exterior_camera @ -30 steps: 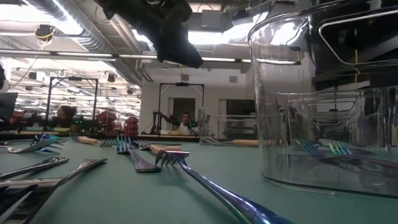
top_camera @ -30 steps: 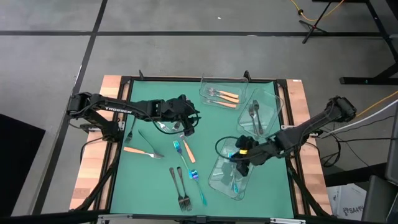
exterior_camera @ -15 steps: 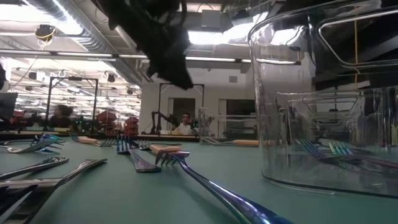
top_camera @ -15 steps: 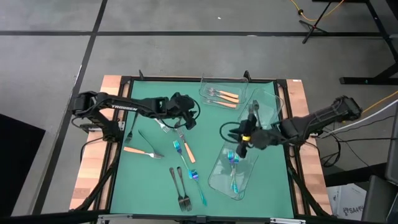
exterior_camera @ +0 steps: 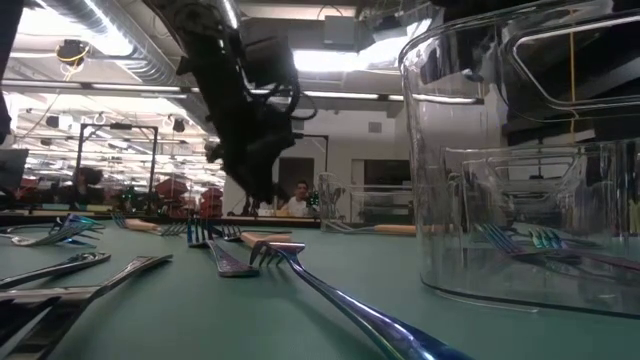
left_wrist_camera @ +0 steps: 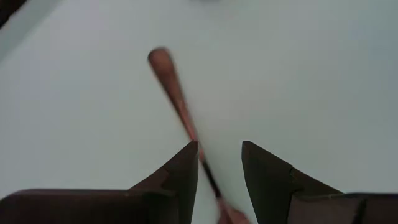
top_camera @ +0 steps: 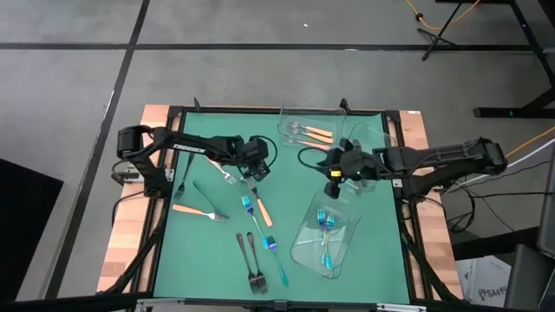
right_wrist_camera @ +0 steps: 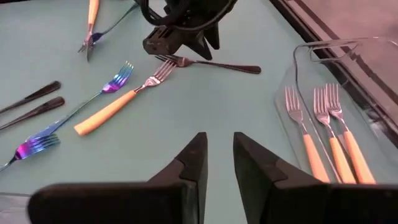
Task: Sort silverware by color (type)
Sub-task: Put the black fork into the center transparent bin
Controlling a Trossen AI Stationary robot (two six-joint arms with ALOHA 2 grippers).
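A dark fork (top_camera: 262, 211) lies flat on the green mat. My left gripper (left_wrist_camera: 219, 165) is open and points steeply down just above it, with one finger on each side of the fork's neck near the dark head (right_wrist_camera: 158, 71); the dark handle (left_wrist_camera: 171, 87) runs out beyond the fingers. My right gripper (right_wrist_camera: 217, 152) hovers open and holds nothing, above the mat between the three clear trays (top_camera: 333, 186). More forks lie loose on the mat: blue ones (top_camera: 250, 206), dark ones (top_camera: 251, 264), orange ones (top_camera: 192, 211).
Three clear trays stand at the right. The far one (top_camera: 290, 117) holds orange-handled forks, the one by the right edge (top_camera: 381, 139) holds dark forks, and the near one (top_camera: 303, 251) holds blue forks. A dark fork (right_wrist_camera: 214, 65) lies right under my left gripper.
My left gripper has come down toward the dark fork, tipping more steeply downward and rolling. My right gripper has swung from over the blue-fork tray toward the table's far edge, rising a little and rolling. No fork on the mat has moved.
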